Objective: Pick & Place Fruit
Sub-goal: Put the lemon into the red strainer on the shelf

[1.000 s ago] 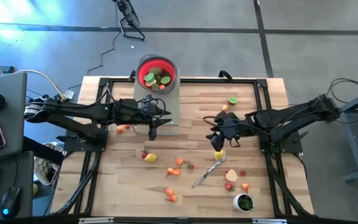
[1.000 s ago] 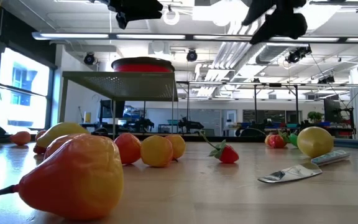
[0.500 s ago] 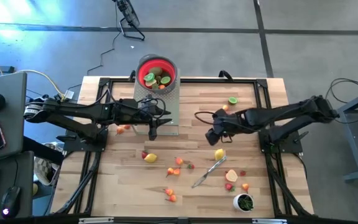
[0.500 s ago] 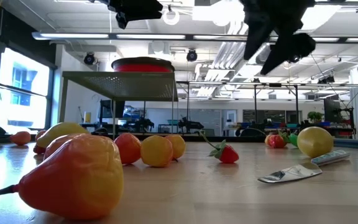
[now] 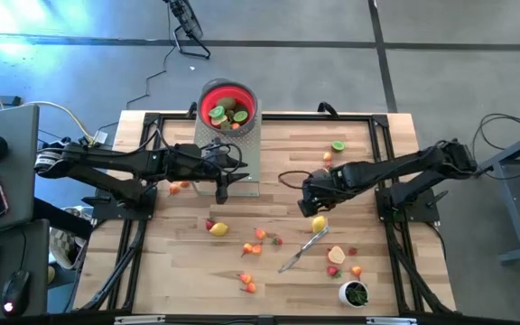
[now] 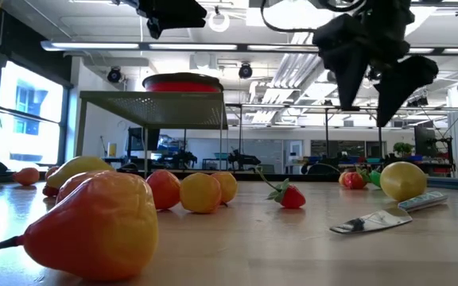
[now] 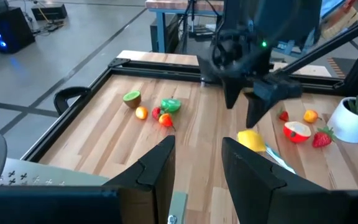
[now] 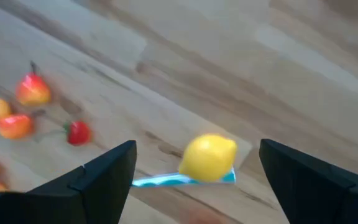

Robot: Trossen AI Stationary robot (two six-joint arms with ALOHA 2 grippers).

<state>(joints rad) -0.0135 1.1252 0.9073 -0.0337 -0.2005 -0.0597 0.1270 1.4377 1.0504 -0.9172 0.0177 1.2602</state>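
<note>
Small toy fruit lies scattered on the wooden table; a yellow lemon (image 5: pixel 319 224) rests on the blue handle of a silver knife (image 5: pixel 301 250). My right gripper (image 5: pixel 311 208) hangs just above the lemon (image 8: pixel 207 158), pointing down and open, with a finger on either side of it and apart from it (image 6: pixel 380 87). My left gripper (image 5: pixel 223 190) stays over the grey rack below the red bowl (image 5: pixel 227 106), open and with nothing between its fingers (image 7: pixel 197 142). The bowl holds several fruit pieces.
More fruit lies near the middle (image 5: pixel 258 235), at the left (image 5: pixel 217 228) and toward the near edge (image 5: pixel 246 282). A lime (image 5: pixel 338 145) sits at the far right. A halved apple (image 5: pixel 336 255) and a white cup with green contents (image 5: pixel 354 292) stand near right.
My right gripper has sunk toward the table above the lemon, tipped from slanting to pointing nearly straight down and rolled about its own axis. Its fingers have spread wider. The lemon and the other fruit have stayed where they were.
</note>
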